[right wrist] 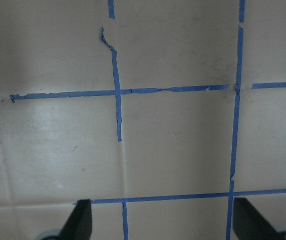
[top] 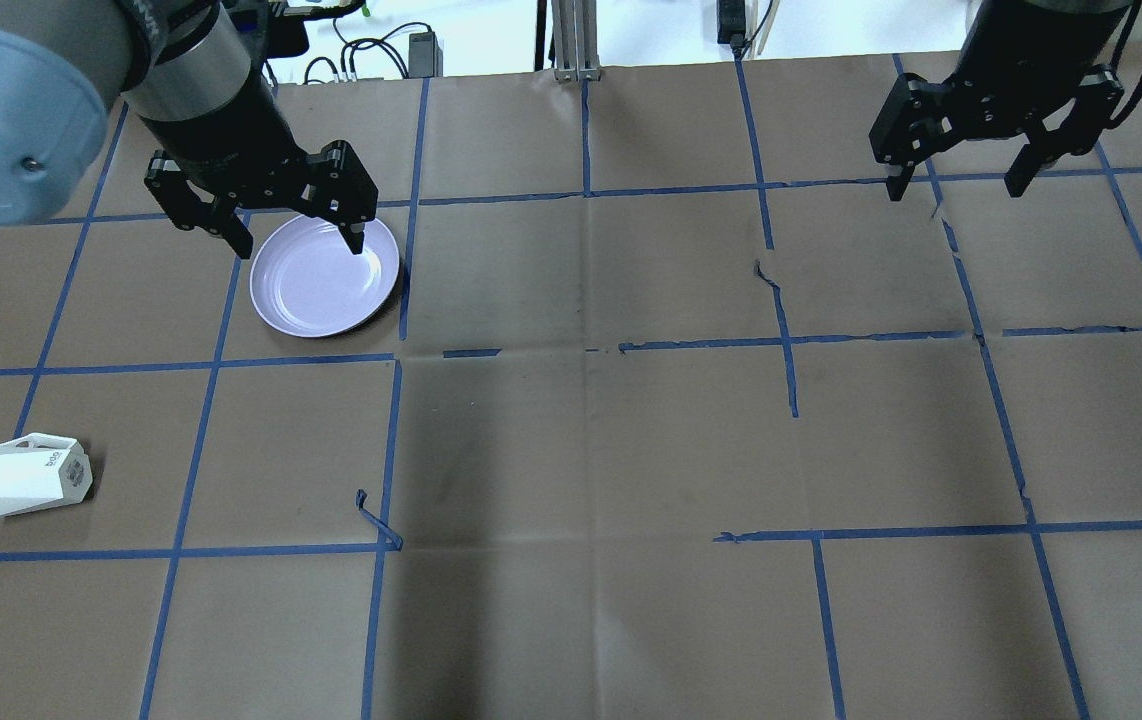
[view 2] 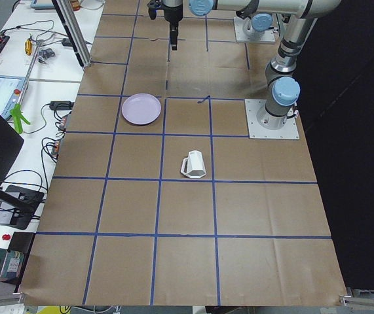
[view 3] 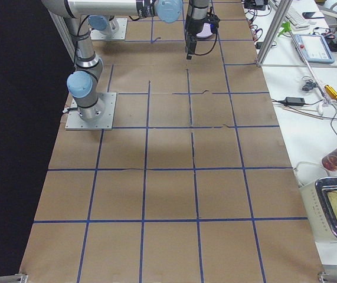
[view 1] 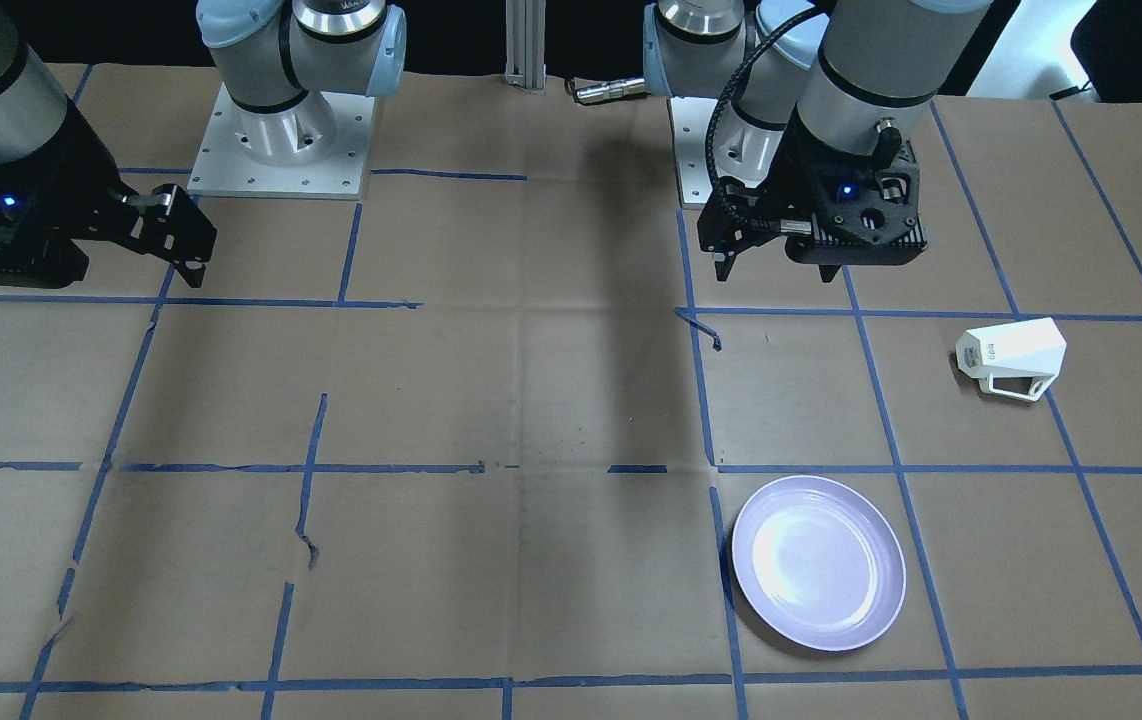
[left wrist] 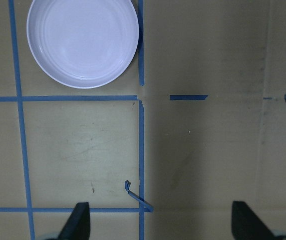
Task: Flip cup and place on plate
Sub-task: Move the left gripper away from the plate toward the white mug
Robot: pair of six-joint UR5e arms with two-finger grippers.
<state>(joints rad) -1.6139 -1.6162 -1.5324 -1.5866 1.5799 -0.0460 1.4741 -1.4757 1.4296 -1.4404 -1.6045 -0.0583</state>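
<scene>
From the front, the cup (view 1: 1016,352) lies on its side near the bench's end on the robot's left, its handle toward the operators' edge. The plate (view 1: 819,562) sits apart from it, closer to that edge. Overhead, the left gripper (top: 299,244) hangs released, jaws spread and empty, and the right gripper (top: 955,188) does likewise toward the bench's opposite end. The left wrist camera shows the plate ahead of wide-set fingertips (left wrist: 77,220). The right wrist camera shows only taped paper (right wrist: 178,145).
</scene>
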